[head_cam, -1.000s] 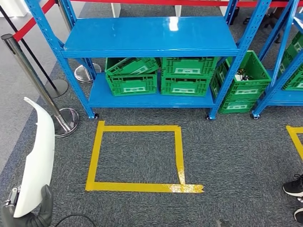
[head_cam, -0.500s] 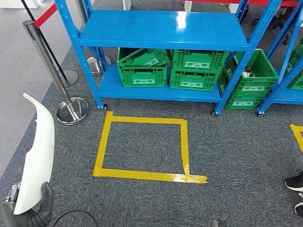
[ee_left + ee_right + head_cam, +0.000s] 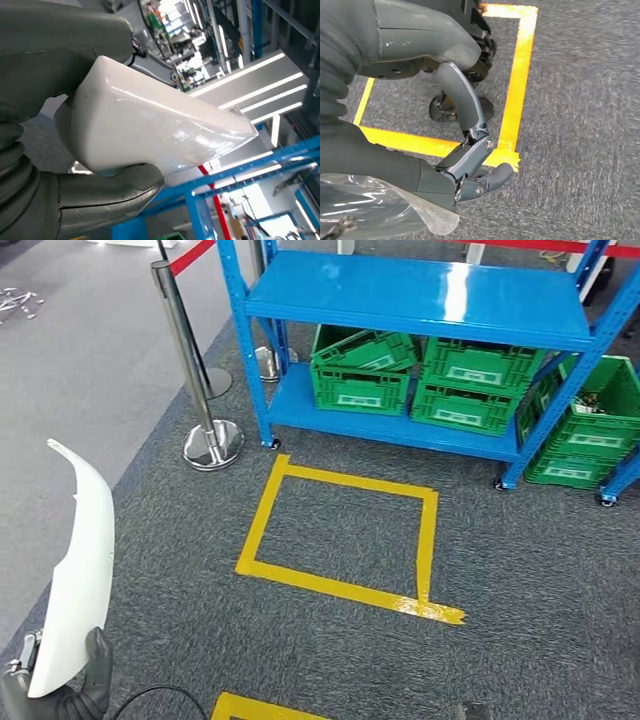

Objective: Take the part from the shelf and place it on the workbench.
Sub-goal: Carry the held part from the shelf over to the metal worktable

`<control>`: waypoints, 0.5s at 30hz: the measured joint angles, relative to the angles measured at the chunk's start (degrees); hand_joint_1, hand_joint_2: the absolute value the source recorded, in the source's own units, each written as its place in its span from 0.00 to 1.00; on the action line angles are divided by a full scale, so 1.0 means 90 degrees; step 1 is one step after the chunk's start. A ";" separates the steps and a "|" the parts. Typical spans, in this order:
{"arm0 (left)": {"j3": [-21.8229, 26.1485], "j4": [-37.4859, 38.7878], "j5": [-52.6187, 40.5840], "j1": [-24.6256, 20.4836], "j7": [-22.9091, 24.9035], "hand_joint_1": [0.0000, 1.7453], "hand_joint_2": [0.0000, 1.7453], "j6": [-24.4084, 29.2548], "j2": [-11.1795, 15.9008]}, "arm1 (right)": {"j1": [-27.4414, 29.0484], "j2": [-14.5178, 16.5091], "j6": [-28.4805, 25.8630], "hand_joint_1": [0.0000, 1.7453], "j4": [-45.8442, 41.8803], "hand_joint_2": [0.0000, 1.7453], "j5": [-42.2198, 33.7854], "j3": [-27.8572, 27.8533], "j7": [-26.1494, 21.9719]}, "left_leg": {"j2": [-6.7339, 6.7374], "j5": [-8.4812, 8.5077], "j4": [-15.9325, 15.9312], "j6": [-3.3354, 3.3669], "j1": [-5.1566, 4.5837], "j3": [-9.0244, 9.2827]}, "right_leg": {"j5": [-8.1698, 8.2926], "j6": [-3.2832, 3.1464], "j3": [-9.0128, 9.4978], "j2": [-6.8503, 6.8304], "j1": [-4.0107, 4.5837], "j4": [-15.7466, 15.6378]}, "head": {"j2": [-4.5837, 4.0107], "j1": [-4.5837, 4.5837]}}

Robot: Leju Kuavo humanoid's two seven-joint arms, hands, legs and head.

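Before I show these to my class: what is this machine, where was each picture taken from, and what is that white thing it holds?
It is a humanoid robot with two arms. One picture looks down from its head at grey carpet, a yellow tape square and a blue shelf with green crates. The other two come from cameras at its wrists. The left hand grips a curved white part, seen close in the left wrist picture. The right hand hangs over the floor, fingers curled.
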 joint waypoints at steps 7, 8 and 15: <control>0.0000 -0.0002 0.0001 0.0004 0.0000 1.00 1.00 0.0003 0.0010 | -0.0044 -0.0001 0.0001 0.00 0.0001 1.00 0.0007 0.0002 0.0000 | 0.0156 -0.0126 -0.1439 0.0414 -0.0118 0.0646 | 0.0048 0.0265 -0.0333 -0.0057 -0.0032 0.0252 | 0.0000 0.0008; -0.0002 -0.0002 0.0007 0.0002 0.0000 1.00 1.00 0.0004 0.0010 | -0.0036 -0.0001 0.0001 0.00 0.0002 1.00 0.0010 0.0002 0.0000 | 0.0114 -0.0037 -0.1449 0.0476 -0.0118 0.0548 | -0.0213 0.0287 -0.0430 0.0141 -0.0035 0.0479 | 0.0000 0.0014; -0.0015 -0.0002 0.0042 -0.0023 0.0000 1.00 1.00 0.0015 0.0022 | 0.0017 -0.0004 -0.0024 0.00 0.0004 1.00 0.0078 0.0002 0.0009 | -0.0394 0.0635 -0.1391 0.0559 -0.0242 -0.0296 | -0.0576 0.0068 -0.0068 0.0702 0.0082 0.1301 | 0.0000 0.0026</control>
